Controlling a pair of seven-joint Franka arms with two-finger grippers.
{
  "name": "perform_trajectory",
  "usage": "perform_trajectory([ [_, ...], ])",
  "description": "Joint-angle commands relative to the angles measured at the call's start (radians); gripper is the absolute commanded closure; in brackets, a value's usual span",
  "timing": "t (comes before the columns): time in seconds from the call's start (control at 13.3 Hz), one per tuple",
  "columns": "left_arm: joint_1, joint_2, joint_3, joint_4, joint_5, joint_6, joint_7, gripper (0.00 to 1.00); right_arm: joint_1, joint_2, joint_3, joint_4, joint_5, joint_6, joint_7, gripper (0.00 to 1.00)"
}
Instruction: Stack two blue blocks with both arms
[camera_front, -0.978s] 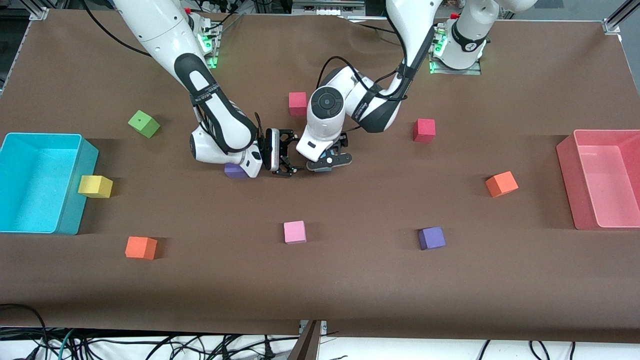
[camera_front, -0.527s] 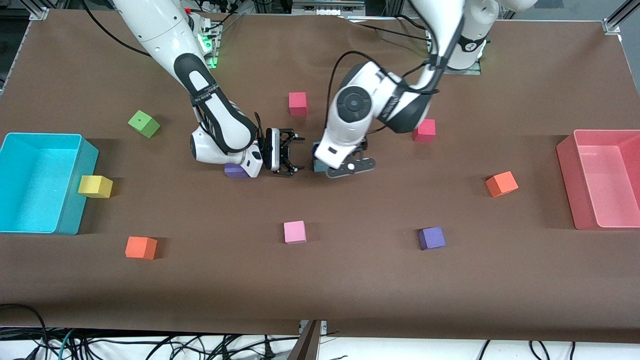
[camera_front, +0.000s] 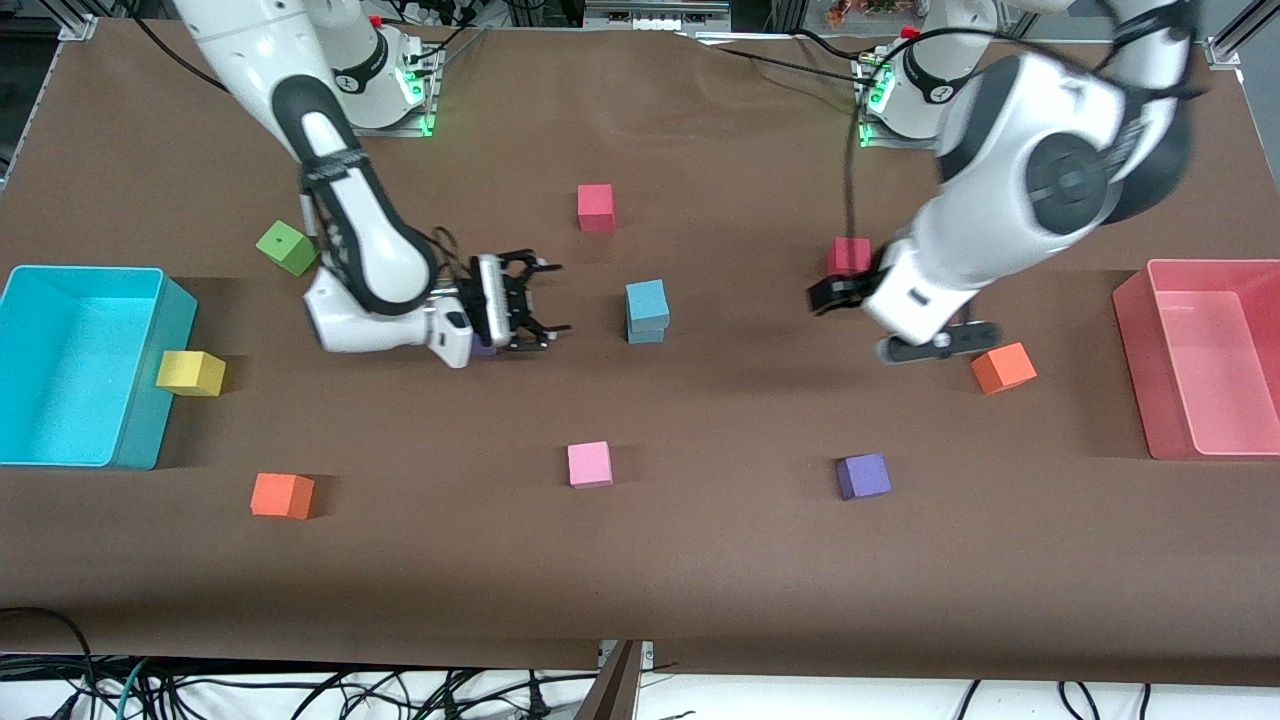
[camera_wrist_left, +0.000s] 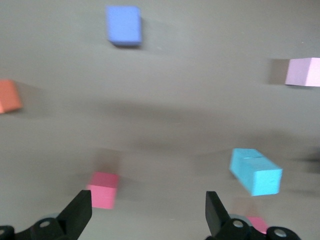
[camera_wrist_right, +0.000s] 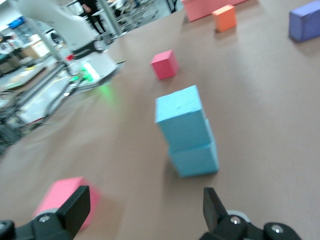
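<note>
The two blue blocks (camera_front: 647, 311) are seen stacked one on the other near the middle of the table (camera_front: 700, 560), the upper cube (camera_wrist_right: 180, 116) turned slightly askew on the lower cube (camera_wrist_right: 195, 158); both are matte, soft-edged foam with square faces. Other foam cubes of the same size are scattered around: a pink one (camera_front: 589, 464) nearer the front camera, a purple one (camera_front: 863, 476) toward the left arm's end, and a red one (camera_front: 595, 207) farther from the camera. The table is covered by a dull brown sheet, with a cyan bin (camera_front: 80, 365) at the right arm's end and a pink bin (camera_front: 1205, 358) at the left arm's end; cables are seen along the table's near edge. The right gripper (camera_front: 530, 302) is raised over the table, drawing back from the stack, its jaws spread and empty, pointing toward the blocks. The left gripper (camera_front: 935, 345) is raised over the table well apart from the stack, beside an orange cube (camera_front: 1003, 367), its jaws spread and empty.
</note>
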Motion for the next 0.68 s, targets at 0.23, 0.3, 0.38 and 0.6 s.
perform_trajectory([
  [0.23, 0.182, -0.241, 0.002, -0.176, 0.121, 0.007, 0.376, 0.0, -0.002, -0.037, -0.215, 0.278, -0.346, -0.435, 0.395, 0.0],
  [0.3, 0.209, -0.253, 0.002, -0.176, 0.129, -0.01, 0.386, 0.0, -0.004, -0.035, -0.232, 0.329, -0.404, -0.48, 0.482, 0.0],
  [0.38, 0.212, -0.253, 0.001, -0.164, 0.14, -0.039, 0.384, 0.0, -0.004, -0.037, -0.235, 0.367, -0.452, -0.51, 0.562, 0.0],
  [0.6, 0.212, -0.253, -0.007, -0.157, 0.21, -0.05, 0.383, 0.0, -0.002, -0.037, -0.246, 0.453, -0.601, -0.566, 0.832, 0.0],
])
